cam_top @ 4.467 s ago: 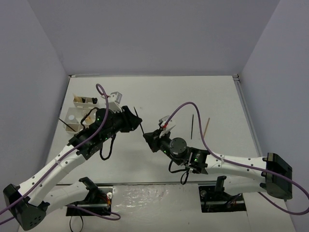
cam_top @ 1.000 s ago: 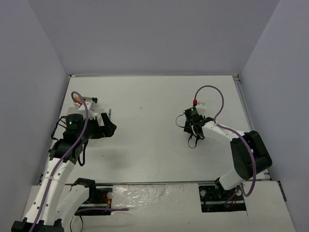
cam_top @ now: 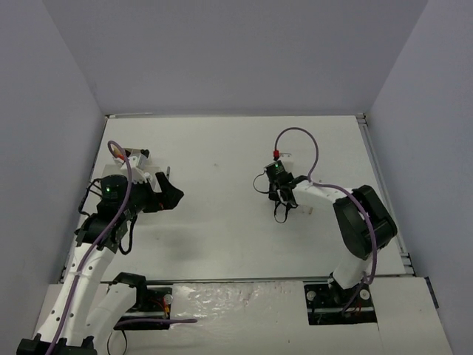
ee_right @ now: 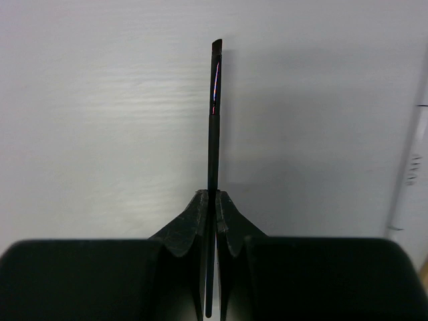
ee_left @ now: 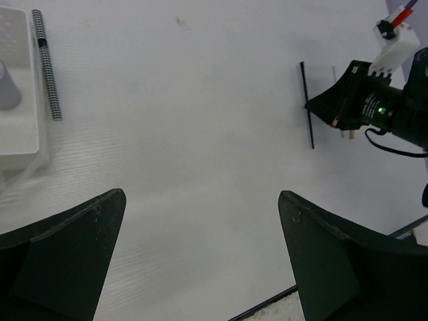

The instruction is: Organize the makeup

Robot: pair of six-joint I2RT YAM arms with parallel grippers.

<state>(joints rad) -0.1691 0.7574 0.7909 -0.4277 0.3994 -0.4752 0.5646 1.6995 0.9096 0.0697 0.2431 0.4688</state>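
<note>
In the right wrist view my right gripper [ee_right: 208,197] is shut on a thin black brush [ee_right: 212,114], which points straight out past the fingertips just above the white table. From above, the right gripper [cam_top: 278,198] sits right of the table's middle. My left gripper [cam_top: 176,196] is at the left, open and holding nothing. Its wrist view shows the wide-apart left gripper [ee_left: 202,195], a black-and-white checked pencil [ee_left: 47,63] on the table, and a grey bottle [ee_left: 5,87] in the white tray [ee_left: 20,134]. The same brush [ee_left: 306,100] appears far off there, held by the right gripper [ee_left: 317,103].
A pale stick [ee_right: 413,167] lies on the table just right of the right gripper. The tray [cam_top: 127,157] stands at the left edge, mostly hidden under the left arm. Purple cables loop over both arms. Grey walls close the table's sides and back.
Over the last second the right gripper has closed on the thin black brush and shifted a little left. The left arm has barely moved and stays open.
</note>
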